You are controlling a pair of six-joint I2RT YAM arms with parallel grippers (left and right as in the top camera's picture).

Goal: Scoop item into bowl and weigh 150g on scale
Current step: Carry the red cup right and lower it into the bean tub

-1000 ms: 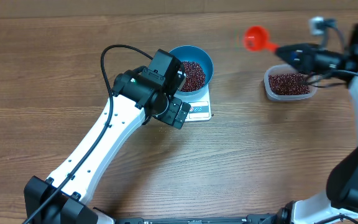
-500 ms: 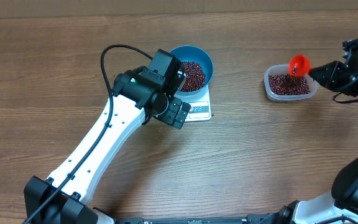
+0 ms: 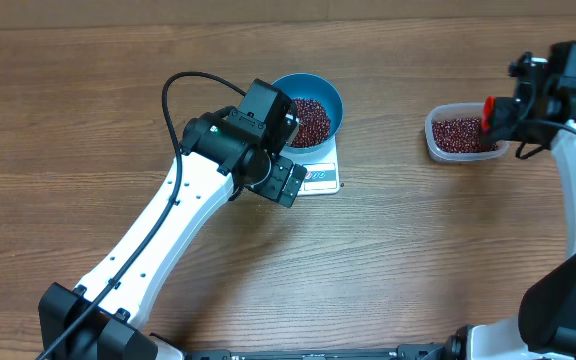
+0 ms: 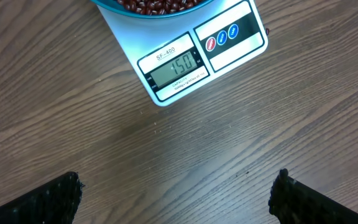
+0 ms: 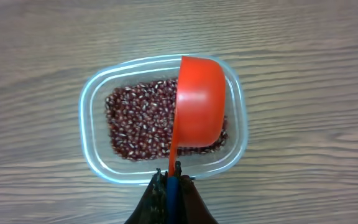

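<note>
Brown wood-grain table [image 3: 418, 260] carries the scale [image 4: 191, 62] and a clear tub [image 5: 91, 140].

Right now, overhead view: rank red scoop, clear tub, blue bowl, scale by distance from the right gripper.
1. red scoop, held in the right gripper.
2. clear tub, just beside it, under the scoop.
3. blue bowl and scale, far across the table, stacked; too close to call.

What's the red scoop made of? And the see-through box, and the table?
The red scoop looks like smooth plastic: even colour, soft shine. The box seems clear plastic: wood shows through its rim. The table looks like wood or wood-print, with grain lines.
</note>
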